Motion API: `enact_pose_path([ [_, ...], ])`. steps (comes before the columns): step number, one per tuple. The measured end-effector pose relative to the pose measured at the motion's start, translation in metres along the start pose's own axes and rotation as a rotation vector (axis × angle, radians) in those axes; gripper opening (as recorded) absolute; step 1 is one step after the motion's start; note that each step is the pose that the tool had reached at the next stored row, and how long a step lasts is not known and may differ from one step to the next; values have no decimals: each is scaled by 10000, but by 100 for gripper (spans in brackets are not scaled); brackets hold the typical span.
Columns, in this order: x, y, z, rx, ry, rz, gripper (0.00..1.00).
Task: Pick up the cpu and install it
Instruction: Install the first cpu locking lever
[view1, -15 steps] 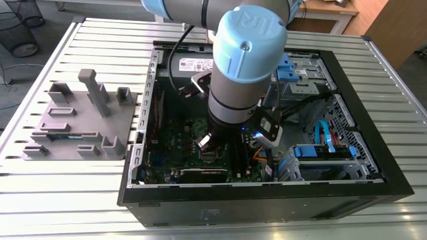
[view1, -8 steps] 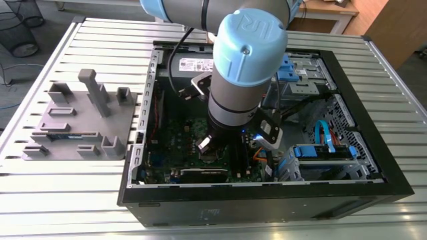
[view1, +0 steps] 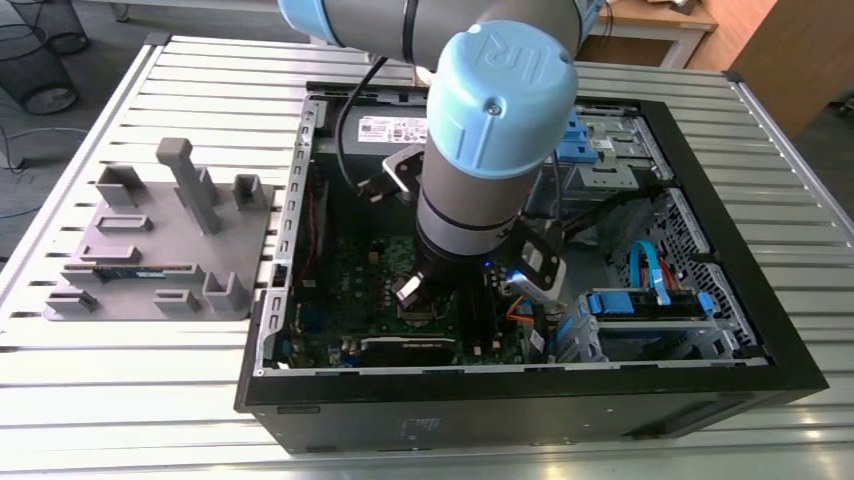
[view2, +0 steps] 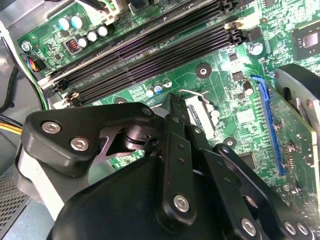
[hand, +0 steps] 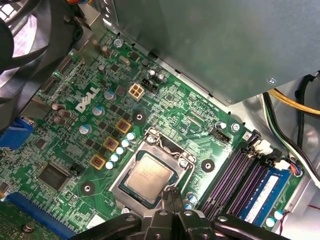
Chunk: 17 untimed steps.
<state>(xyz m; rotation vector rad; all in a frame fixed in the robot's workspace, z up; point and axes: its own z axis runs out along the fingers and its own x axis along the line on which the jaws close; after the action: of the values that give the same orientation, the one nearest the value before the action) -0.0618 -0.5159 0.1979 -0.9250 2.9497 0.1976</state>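
Two fingers pinched together, nothing in my gripper (hand: 172, 196) right now. Cpu (hand: 148, 179) sits in its socket (hand: 150, 150) just past my fingertips.

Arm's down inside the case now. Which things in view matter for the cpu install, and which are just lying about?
For the job:
- cpu, lying in the socket
- gripper, just above the cpu's edge

Lying about:
- grey holder tray beside the case
- memory stick in its slot
- fan

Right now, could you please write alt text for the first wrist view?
A silvery cpu sits in its socket on a green motherboard, with the black gripper just at its edge. Memory slots run beside the socket.
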Motion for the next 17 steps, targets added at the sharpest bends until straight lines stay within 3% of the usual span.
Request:
enact_pose_path([
  [3, 2, -4, -1, -34, -24, 1, 11],
  [17, 8, -13, 8, -40, -28, 0, 11],
])
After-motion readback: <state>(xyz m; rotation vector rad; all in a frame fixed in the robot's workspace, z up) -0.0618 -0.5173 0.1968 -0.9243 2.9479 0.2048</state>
